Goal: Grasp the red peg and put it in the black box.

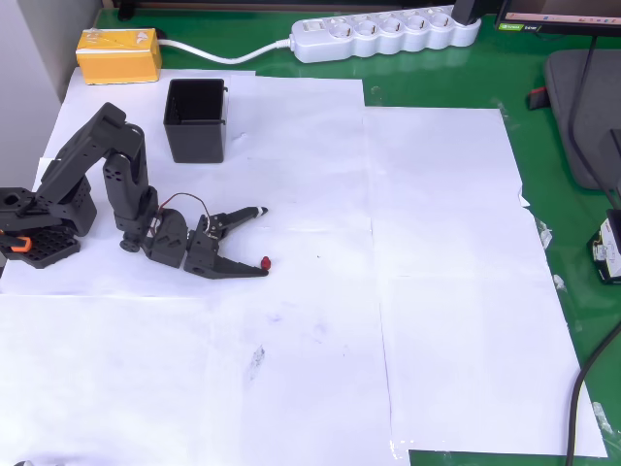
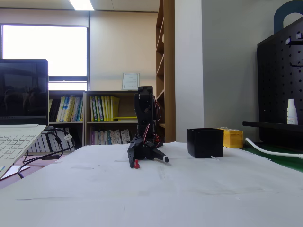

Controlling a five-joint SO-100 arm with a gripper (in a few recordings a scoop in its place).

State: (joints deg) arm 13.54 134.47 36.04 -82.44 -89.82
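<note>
- Black box [image 1: 195, 119] open-topped, nothing over its mouth in the overhead view.
- Bare white paper [image 1: 291, 155] between box and pincer [image 1: 264, 238]; passage free.
- Arm [image 1: 116, 165] stands left of box.
- Yellow box [image 1: 118, 54] beyond box's far-left corner, power strip [image 1: 383, 34] far right.

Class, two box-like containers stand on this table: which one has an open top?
The black box, standing on the white paper near the arm. Its dark hollow inside shows from above, while the yellow box beyond it on the green mat is closed.

Green table [image 1: 466, 58]; white paper sheets [image 1: 437, 243] on it.
</note>
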